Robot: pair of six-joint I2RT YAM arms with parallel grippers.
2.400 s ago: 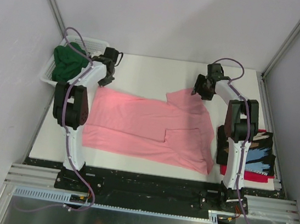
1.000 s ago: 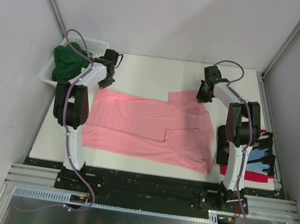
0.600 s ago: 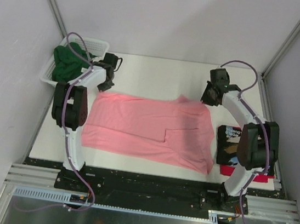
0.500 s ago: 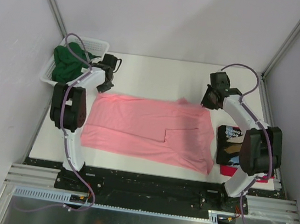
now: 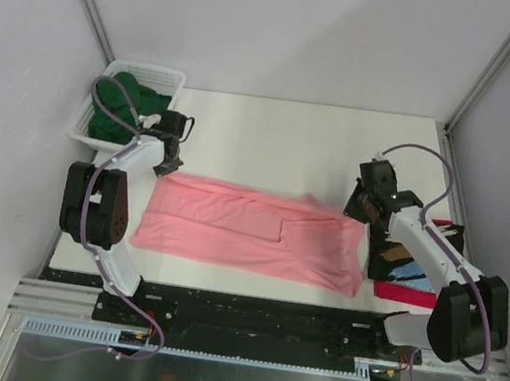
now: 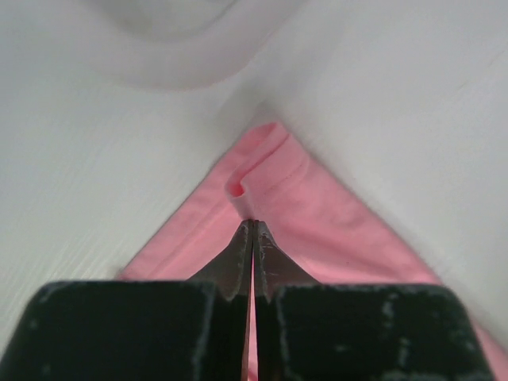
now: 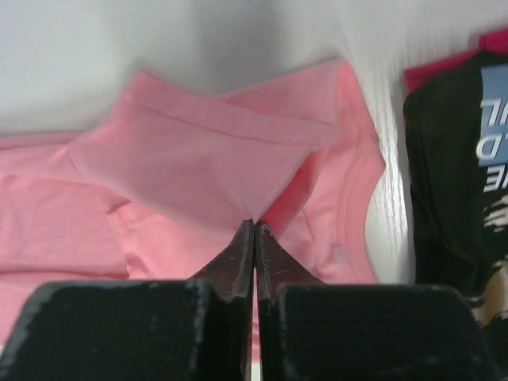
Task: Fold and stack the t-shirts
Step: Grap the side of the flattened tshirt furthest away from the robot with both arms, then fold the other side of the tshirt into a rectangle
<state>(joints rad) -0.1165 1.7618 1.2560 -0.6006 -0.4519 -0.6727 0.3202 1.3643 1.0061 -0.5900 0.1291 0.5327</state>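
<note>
The salmon-pink t-shirt (image 5: 231,230) lies across the table as a long band, its far edge doubled toward me. My left gripper (image 5: 166,169) is shut on the far-left corner of the pink t-shirt (image 6: 317,214), the hem pinched at the tips (image 6: 252,225). At the band's far-right end, my right gripper (image 5: 357,212) is shut on a folded flap of the pink t-shirt (image 7: 198,167), held at the tips (image 7: 254,225). A black printed t-shirt (image 5: 394,261) (image 7: 452,175) lies on a red t-shirt (image 5: 406,293) at the right. A dark green t-shirt (image 5: 121,102) sits in the basket.
The white mesh basket (image 5: 148,71) stands at the far left corner of the table. The right arm reaches over the black-and-red stack near the table's right edge. Grey walls and metal frame posts close in the sides.
Both grippers have pulled back toward the near side, dragging the pink t-shirt's far edge with them. The shirt has folded over into a narrower band.
</note>
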